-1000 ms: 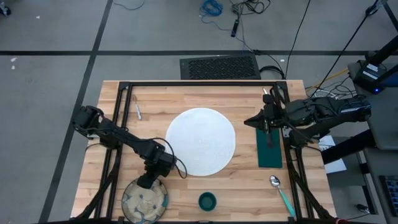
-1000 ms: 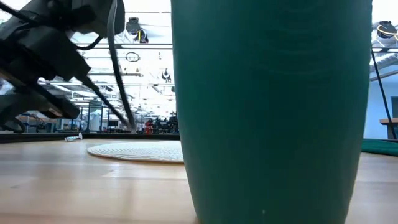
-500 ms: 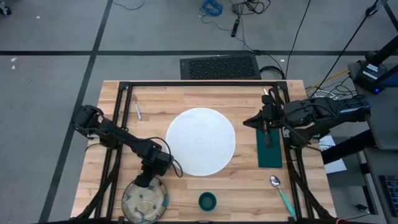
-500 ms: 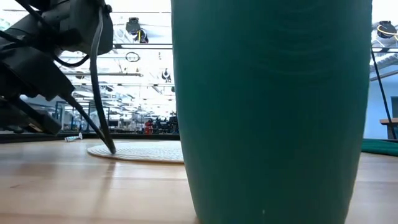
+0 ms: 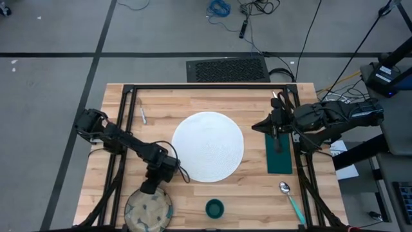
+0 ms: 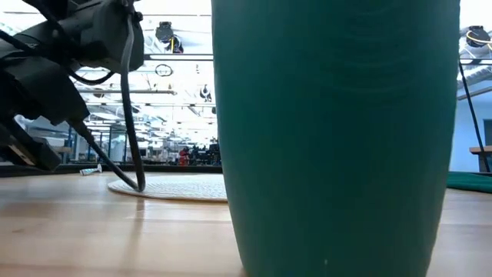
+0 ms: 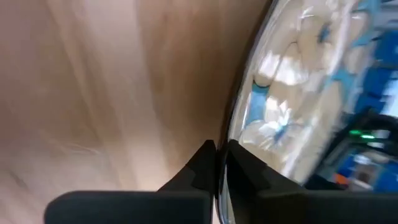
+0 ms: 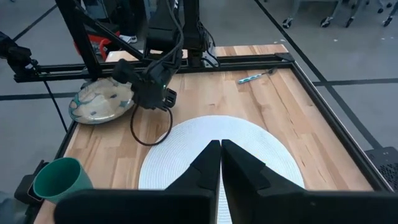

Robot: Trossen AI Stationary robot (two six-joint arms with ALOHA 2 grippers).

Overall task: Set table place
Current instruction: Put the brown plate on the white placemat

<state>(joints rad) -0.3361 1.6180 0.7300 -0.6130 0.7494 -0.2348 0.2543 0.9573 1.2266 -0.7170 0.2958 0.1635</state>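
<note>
- Table place scattered over the surface (image 5: 251, 187): placemat (image 5: 208, 147) central, bowl (image 5: 149, 211) tilted at the near left corner.
- Left hand (image 7: 219, 163) pinched shut on the bowl rim; could slip and drop, thin grip.
- Right hand (image 8: 220, 163) closed, empty, above the napkin (image 5: 279, 161); might snag it.

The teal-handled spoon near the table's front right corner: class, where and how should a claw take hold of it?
Grip the teal-handled spoon across its slim handle, descending from straight above. It lies flat on the table, bowl end toward the white placemat, so only the narrow handle fits between fingers.
</note>
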